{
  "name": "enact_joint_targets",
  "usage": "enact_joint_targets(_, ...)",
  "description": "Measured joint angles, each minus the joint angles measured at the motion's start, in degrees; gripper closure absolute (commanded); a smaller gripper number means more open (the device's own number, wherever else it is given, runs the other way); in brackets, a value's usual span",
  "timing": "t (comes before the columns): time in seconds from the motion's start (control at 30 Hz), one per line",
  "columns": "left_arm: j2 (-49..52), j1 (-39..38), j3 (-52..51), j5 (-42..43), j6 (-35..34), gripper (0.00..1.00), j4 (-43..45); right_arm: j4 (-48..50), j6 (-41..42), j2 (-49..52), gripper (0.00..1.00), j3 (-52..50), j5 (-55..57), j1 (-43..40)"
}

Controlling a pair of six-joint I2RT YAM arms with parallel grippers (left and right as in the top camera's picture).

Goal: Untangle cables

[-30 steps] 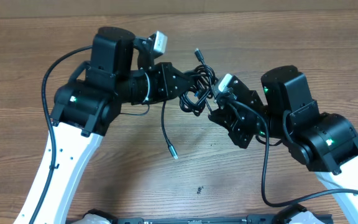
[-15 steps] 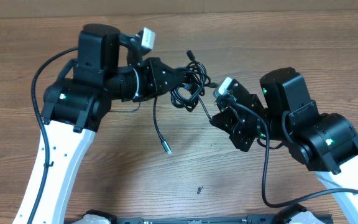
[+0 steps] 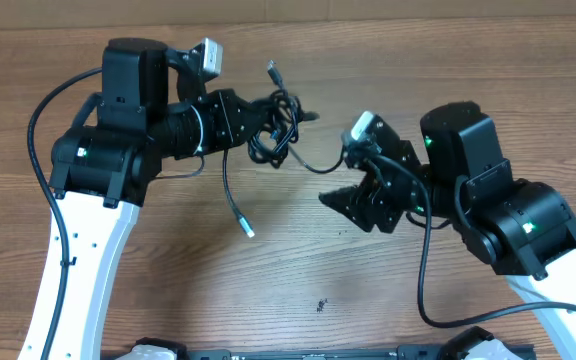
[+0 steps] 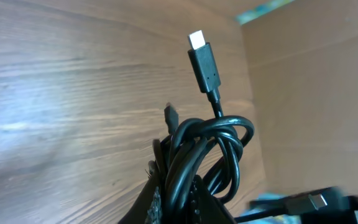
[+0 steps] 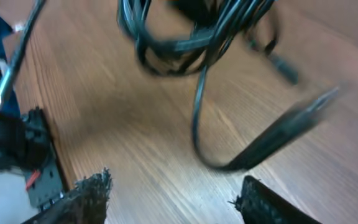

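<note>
The cables (image 3: 280, 125) hang knotted at upper middle of the overhead frame, pinched in the closed jaws of the left gripper (image 3: 264, 118), their slack loop (image 3: 318, 168) trailing down-right toward the nearer right gripper (image 5: 174, 193), whose jaws stand open and empty.

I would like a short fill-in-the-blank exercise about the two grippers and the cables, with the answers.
1. The bundle of cables is held by the ___ gripper.
2. The right gripper is ___ and holds nothing.
3. The cables are ___ in colour.
Missing words: left; open; black.
</note>
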Motion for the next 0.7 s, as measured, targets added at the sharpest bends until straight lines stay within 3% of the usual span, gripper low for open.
enact_joint_targets(0.4,0.0,-0.8,0.0,-5.7,5.0,0.96,-4.5,11.0,5.6,0.0,0.33,0.0,0.0,0.0)
enact_joint_targets(0.7,0.0,-8.0,0.0,-6.0,7.5,0.96,0.2,13.7,9.5,0.2,0.37,0.0,0.0,0.0)
